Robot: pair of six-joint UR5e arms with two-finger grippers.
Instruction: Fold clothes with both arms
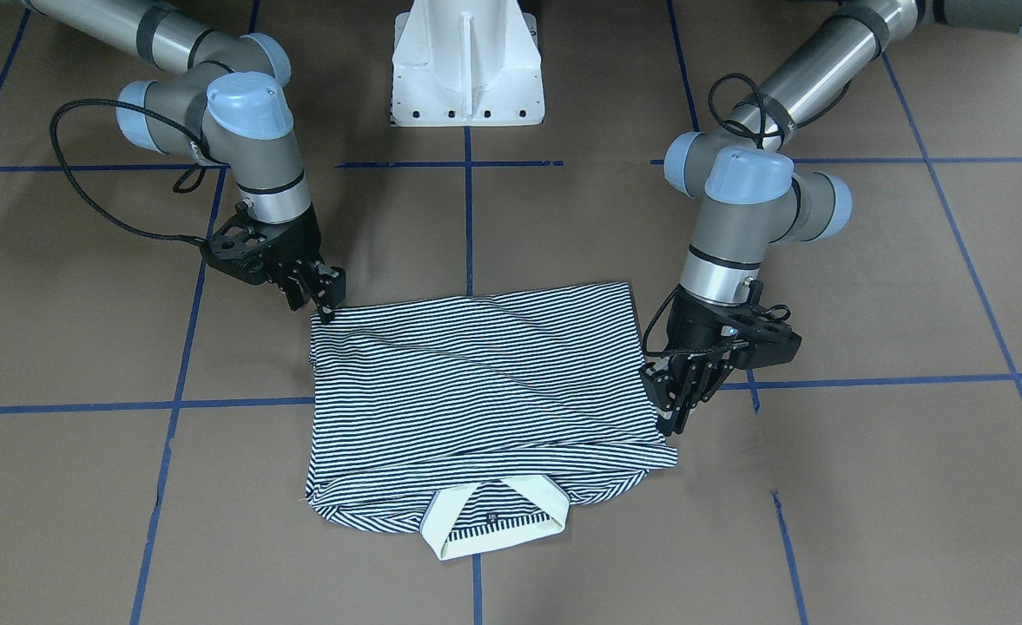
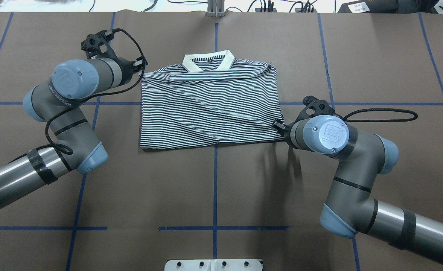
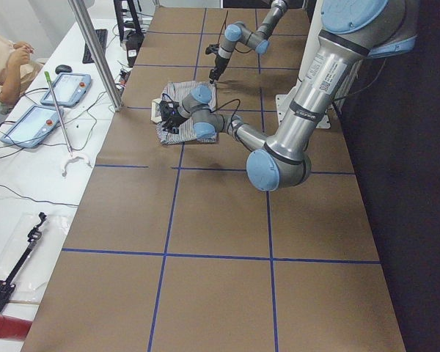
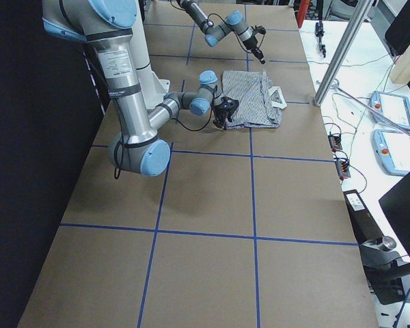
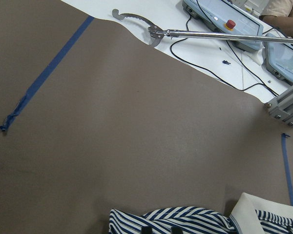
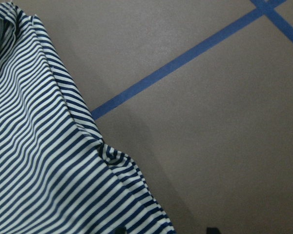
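The striped polo shirt [image 1: 484,391] [image 2: 210,109] lies flat, folded into a rectangle with the sleeves tucked in. Its cream collar [image 1: 493,529] [image 2: 207,62] is on the far side from the robot. My left gripper [image 1: 677,425] [image 2: 141,67] is at the shirt's shoulder edge beside the collar. Its fingers are drawn together above the table. My right gripper [image 1: 326,308] [image 2: 277,125] touches the hem corner nearest the robot. In the right wrist view its tips stand apart at the bottom edge, with the shirt corner [image 6: 39,170] between them.
The white pedestal base [image 1: 467,78] stands behind the shirt. Blue tape lines [image 2: 215,180] grid the brown table. Beyond the far table edge is a white bench with tablets [image 3: 40,121], cables, a metal reacher tool [image 5: 185,33], an aluminium post [image 3: 95,51] and a seated person [image 3: 4,62].
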